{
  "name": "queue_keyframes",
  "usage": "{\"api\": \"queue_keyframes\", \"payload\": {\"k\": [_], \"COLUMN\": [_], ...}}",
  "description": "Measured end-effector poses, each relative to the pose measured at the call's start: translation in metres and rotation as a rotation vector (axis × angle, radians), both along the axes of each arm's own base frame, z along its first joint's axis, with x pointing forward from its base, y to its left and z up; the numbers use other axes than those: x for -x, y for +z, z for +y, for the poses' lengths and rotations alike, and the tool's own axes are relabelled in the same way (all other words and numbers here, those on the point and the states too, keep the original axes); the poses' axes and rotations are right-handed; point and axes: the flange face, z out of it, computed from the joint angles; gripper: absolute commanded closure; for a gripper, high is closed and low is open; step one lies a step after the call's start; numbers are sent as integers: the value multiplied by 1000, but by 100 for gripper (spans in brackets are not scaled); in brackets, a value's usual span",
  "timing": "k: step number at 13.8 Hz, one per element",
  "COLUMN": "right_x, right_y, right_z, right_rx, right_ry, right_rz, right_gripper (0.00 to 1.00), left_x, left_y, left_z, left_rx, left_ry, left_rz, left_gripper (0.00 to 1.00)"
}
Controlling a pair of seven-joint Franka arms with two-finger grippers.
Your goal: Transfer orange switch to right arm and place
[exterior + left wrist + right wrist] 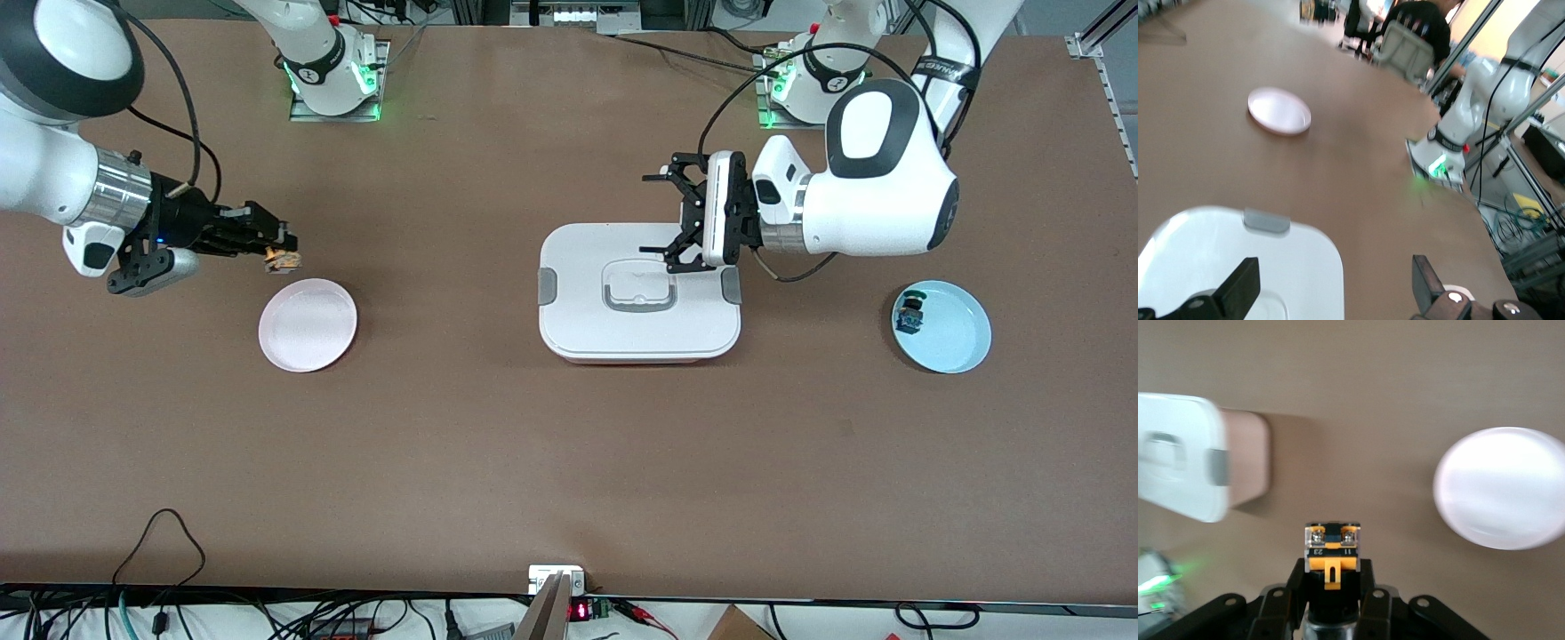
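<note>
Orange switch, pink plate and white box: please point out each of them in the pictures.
orange switch [1332, 550], right wrist view, on its orange end between the right gripper's fingers.
pink plate [308, 324], front view, on its bare middle.
white box [587, 311], front view, on the flat lid beside the handle.

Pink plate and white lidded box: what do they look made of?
Pink plate: probably glossy plastic or melamine, given its smooth, even sheen. White lidded box: likely matte moulded plastic, with rounded corners, grey clip latches and a recessed handle. Neither can be confirmed by sight alone.
</note>
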Motion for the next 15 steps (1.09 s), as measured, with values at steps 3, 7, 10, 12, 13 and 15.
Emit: {"api": "queue_keyframes", "payload": {"k": [3, 7, 10, 12, 13, 15], "right_x": [-3, -1, 5, 11, 13, 17], "right_y": [-19, -52, -81, -107, -120, -144], "right_z": [-15, -26, -30, -31, -31, -31], "right_rx": [131, 244, 275, 284, 290, 300], "right_ry": [15, -36, -45, -53, -54, -54], "right_rz": [-20, -26, -56, -79, -86, -100], "right_gripper": [100, 100, 100, 100, 100, 100], "left_x": [11, 14, 14, 7, 2, -10], "left_y": [5, 1, -13, -9, 0, 27], "left_z": [8, 49, 90, 114, 125, 143], "left_rx": [-215, -585, -877, -1036, -1109, -1224], "left_ry": [19, 96, 211, 309, 357, 464], "left_rz": [115, 274, 348, 339, 323, 261], "left_gripper": [0, 0, 0, 0, 0, 0]}}
